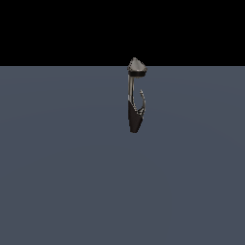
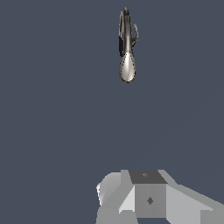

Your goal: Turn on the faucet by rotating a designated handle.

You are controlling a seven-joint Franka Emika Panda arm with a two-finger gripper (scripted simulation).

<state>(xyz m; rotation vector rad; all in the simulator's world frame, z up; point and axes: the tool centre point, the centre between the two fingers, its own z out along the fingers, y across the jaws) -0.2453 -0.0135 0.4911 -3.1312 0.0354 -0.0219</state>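
Note:
The faucet (image 1: 130, 91) stands on the grey floor just right of centre in the exterior view. It has a thin pale grey stem, a pale grey cone cap (image 1: 137, 67) and a black tapered base (image 1: 135, 119). The handle (image 1: 142, 101) is a thin curved prong on the stem's right side, above the base. In the wrist view the faucet (image 2: 127, 43) is seen from above, with the handle (image 2: 135, 33) beside it. My gripper (image 2: 148, 194) shows only as grey blocks at the picture's edge, well apart from the faucet and touching nothing. It does not show in the exterior view.
A flat grey floor (image 1: 57, 167) spreads all around the faucet. Black background lies beyond its far edge.

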